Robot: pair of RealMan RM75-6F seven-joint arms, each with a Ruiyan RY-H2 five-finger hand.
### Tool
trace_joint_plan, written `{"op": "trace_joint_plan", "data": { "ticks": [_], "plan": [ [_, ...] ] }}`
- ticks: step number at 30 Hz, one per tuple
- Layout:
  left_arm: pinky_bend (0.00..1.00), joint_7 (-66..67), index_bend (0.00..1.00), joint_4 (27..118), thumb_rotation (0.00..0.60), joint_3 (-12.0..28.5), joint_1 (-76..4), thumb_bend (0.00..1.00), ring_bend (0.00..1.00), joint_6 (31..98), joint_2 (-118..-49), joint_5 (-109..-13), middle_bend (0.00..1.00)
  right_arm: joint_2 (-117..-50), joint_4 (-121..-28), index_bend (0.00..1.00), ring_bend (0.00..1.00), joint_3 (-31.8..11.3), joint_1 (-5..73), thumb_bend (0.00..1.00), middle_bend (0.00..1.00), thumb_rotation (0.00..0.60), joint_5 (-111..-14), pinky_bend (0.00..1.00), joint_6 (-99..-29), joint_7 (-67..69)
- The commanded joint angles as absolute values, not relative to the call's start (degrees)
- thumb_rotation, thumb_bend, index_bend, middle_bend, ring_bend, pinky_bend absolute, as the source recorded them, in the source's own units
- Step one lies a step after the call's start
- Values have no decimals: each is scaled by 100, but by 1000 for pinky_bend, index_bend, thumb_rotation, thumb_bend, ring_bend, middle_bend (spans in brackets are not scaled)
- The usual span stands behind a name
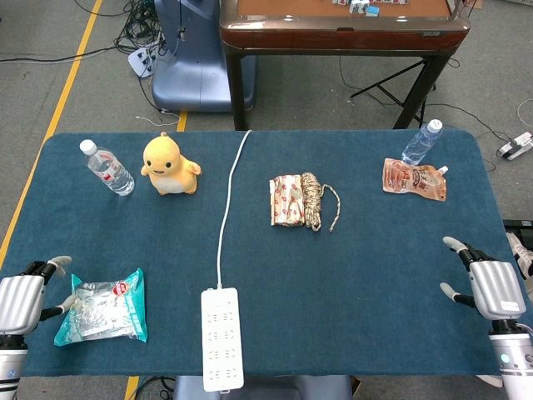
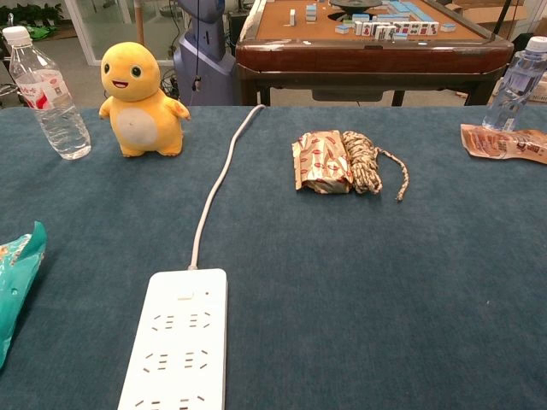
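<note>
- My left hand (image 1: pixel 25 300) is at the near left corner of the tabletop (image 1: pixel 375 283). Its fingers are spread apart and it holds nothing.
- The teal snack bag (image 1: pixel 104 310) lies flat below my left hand, on its inner side. I cannot tell if the fingertips touch it. In the chest view I only see one teal corner of the bag (image 2: pixel 15 282) at the left edge.
- My right hand (image 1: pixel 491 283) is at the near right corner. Its fingers are spread too, and nothing is in it. Nothing lies close to it.
- The white power strip (image 1: pixel 221 337) lies at the near edge, between my two hands and closer to the left one. Its white cord (image 1: pixel 225 208) runs away from me over the far edge.
- In the middle, farther off, a small patterned packet (image 1: pixel 286 201) lies touching a coil of rope (image 1: pixel 313 200).
- Far left, a yellow plush toy (image 1: pixel 170 165) stands upright with a water bottle (image 1: pixel 107 167) near it.
- Far right, an orange pouch (image 1: pixel 414 179) lies flat with a second bottle (image 1: pixel 422 142) just behind it.
- Past the tabletop stands a brown game table (image 1: pixel 341 25).
</note>
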State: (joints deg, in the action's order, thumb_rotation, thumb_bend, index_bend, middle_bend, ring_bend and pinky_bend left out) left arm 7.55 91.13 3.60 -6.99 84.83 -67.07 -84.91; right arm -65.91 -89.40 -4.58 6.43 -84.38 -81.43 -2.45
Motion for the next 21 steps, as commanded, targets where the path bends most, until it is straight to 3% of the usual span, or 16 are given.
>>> {"op": "trace_joint_plan", "data": {
  "ticks": [1,5,8,14,16,18,21],
  "plan": [
    [662,737,384,9087,600,337,-682,95,378,8474,-6742,-8477,471,-6624,-8927,222,419,-476,706,110,329,600,-8431,611,-8075,-284],
    [670,706,385,9095,600,285,-658,95,382,8476,-6773,-8512,477,-6654,-8916,223,419,-442,759,119,333,600,-8453,611,-7979,-273],
    [741,536,396,9171,600,278,-712,95,421,8436,-6730,-8612,514,-6633,-8941,223,420,-463,770,125,334,600,-8440,611,-7996,-310],
    [985,90,416,9607,600,335,-1122,173,735,8031,-6486,-8971,778,-6531,-9075,232,419,-487,733,132,338,600,-8463,611,-8141,-407],
    [1000,214,406,9644,600,338,-1310,232,829,7906,-6467,-9226,904,-6513,-9100,235,419,-500,716,133,340,600,-8439,611,-8176,-420],
    [1000,264,394,9710,600,345,-1535,261,876,7741,-6492,-9483,969,-6500,-9117,238,419,-510,700,134,341,600,-8403,611,-8195,-417],
    [1000,190,377,9797,600,344,-1805,317,918,7500,-6520,-9706,1000,-6490,-9128,238,419,-515,687,136,341,600,-8373,611,-8207,-425]
  ]
}}
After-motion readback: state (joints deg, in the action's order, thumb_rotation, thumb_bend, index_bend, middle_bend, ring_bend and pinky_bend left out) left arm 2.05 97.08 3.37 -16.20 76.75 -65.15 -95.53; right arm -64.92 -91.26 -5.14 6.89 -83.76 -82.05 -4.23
